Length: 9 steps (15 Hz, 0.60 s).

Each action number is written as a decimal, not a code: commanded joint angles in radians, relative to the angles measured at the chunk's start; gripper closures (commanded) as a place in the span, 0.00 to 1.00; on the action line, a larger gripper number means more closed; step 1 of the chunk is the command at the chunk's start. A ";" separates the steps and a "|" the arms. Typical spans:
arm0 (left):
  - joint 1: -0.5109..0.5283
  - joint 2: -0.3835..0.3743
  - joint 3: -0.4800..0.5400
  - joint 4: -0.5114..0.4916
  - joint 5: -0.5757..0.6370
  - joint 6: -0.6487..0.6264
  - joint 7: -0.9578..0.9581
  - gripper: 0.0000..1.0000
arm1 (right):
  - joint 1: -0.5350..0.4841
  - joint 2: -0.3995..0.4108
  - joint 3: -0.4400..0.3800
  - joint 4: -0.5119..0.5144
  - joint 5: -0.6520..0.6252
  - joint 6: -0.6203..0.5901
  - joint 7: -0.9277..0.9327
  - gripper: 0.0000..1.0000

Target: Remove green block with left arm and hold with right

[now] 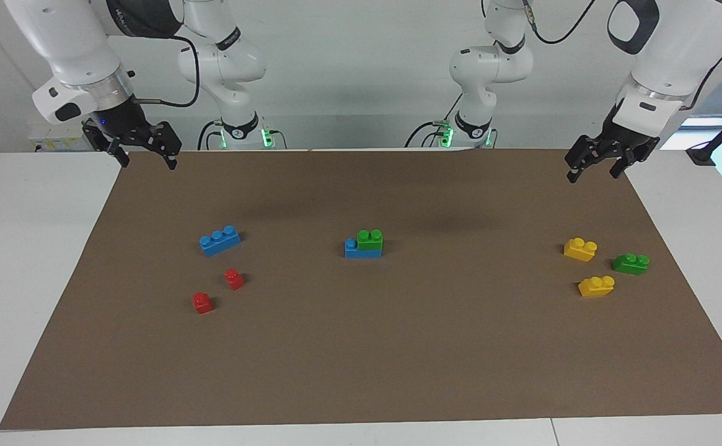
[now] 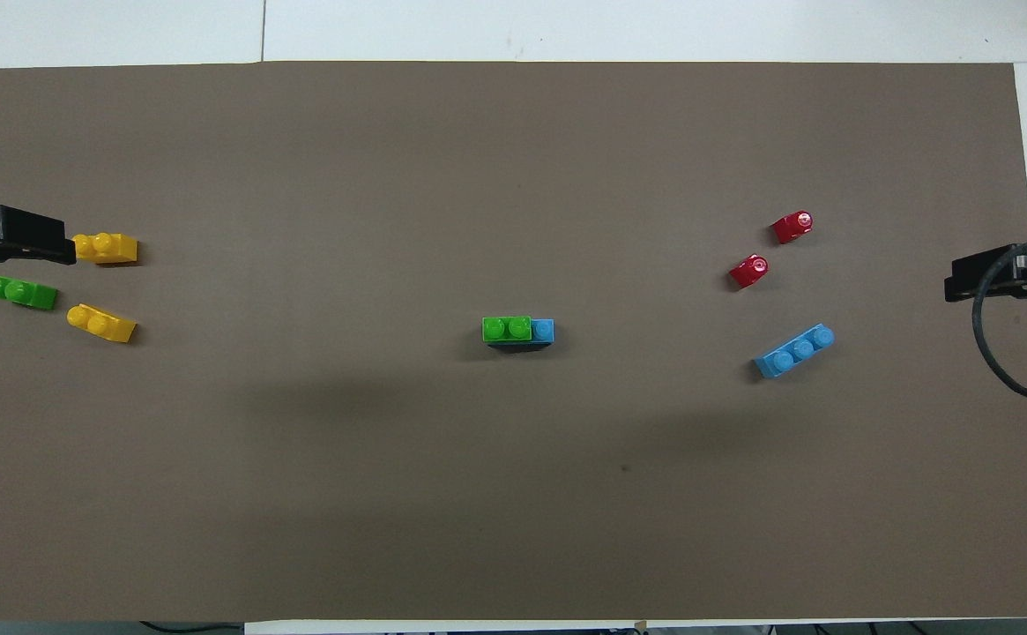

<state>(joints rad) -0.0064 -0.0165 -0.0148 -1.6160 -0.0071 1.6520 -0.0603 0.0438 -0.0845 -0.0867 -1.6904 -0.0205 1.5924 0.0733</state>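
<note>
Presently, as held on my table:

1. Green block (image 1: 370,240): bright light green with two studs. It sits on top of a blue base brick (image 1: 351,249) at the middle of the brown mat (image 1: 361,359), covering the part of the base toward my left arm's end. One blue stud shows uncovered beside it, toward my right arm's end.
2. My left gripper (image 1: 592,176): raised over the mat's edge at my left arm's end, well apart from the green block. Fingers spread, grasping nothing. This arm waits.
3. My right gripper (image 1: 149,162): raised over the mat's edge at my right arm's end, well apart from the green block. Fingers spread, grasping nothing. This arm moves slowly.
4. Long blue brick (image 1: 220,240): three studs, lying alone and skewed, well apart from the green block toward my right arm's end.
5. Two red bricks (image 1: 234,279) (image 1: 202,303): small, near each other, farther from me than the green block and toward my right arm's end.
6. Two yellow bricks (image 1: 580,249) (image 1: 596,286): two studs each, well apart from the green block toward my left arm's end.
7. Dark green brick (image 1: 631,264): two studs, near both yellow bricks and touching neither; of that cluster it lies farthest from the green block
</note>
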 commanded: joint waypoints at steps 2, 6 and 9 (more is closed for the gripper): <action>0.003 -0.030 -0.005 -0.033 -0.013 -0.008 -0.059 0.00 | 0.002 -0.023 0.010 -0.031 -0.004 0.027 0.156 0.00; -0.009 -0.042 -0.016 -0.061 -0.017 0.003 -0.272 0.00 | 0.014 -0.026 0.018 -0.034 0.001 0.020 0.519 0.00; -0.035 -0.049 -0.017 -0.074 -0.019 0.000 -0.428 0.00 | 0.031 -0.026 0.019 -0.043 0.019 0.027 0.800 0.00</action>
<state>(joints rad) -0.0134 -0.0279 -0.0388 -1.6452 -0.0135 1.6515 -0.3878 0.0703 -0.0846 -0.0713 -1.6936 -0.0181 1.5948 0.7166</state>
